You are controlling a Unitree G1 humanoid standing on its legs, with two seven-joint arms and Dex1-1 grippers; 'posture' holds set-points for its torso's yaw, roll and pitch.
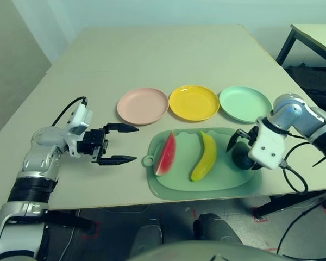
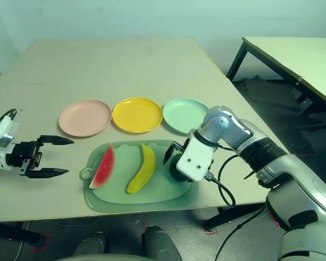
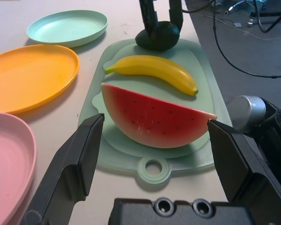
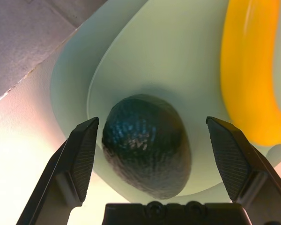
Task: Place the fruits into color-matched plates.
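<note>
Three plates point(image 1: 193, 102) empty; fruits point(image 1: 205, 156) on mat point(image 1: 171, 187).

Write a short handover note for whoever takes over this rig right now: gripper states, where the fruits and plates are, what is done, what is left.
Left gripper: open, over bare table beside the mat, pointing toward the watermelon.
Right gripper: open, pointing down with its fingers on either side of the avocado, not closed on it.
Watermelon, banana and avocado all lie on the mat.
Pink plate, yellow plate and green plate sit in a row behind the mat, all empty.
Done: nothing placed.
Left: avocado to green, banana to yellow, watermelon to pink.
</note>
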